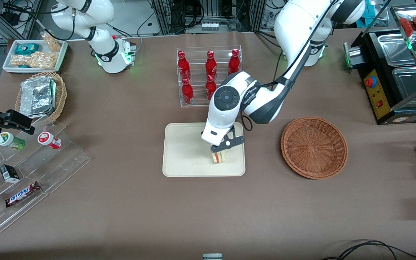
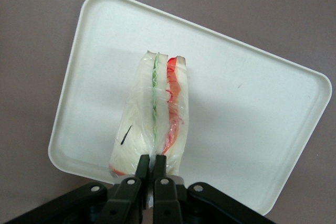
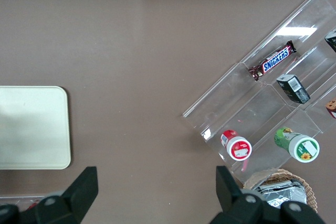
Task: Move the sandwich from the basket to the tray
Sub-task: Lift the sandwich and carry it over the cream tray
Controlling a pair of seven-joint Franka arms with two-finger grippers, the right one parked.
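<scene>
My hand (image 1: 219, 153) pinches the sandwich (image 1: 218, 157) upright over the tray (image 1: 182, 155), frame centre; the wicker basket (image 1: 314, 147) sits alongside, red bottles (image 1: 210, 68) above, on the brown counter (image 1: 121, 202).

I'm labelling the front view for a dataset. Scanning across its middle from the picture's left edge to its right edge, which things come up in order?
Foil basket → tray → sandwich, held by the end effector over the tray → basket.

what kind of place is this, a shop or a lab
Likely a robotics lab mocked up as a snack counter: clear acrylic rack of red bottles, stepped acrylic snack shelf, cable clutter. The gripper holds the wrapped triangular sandwich over the cream rectangular tray.
</scene>
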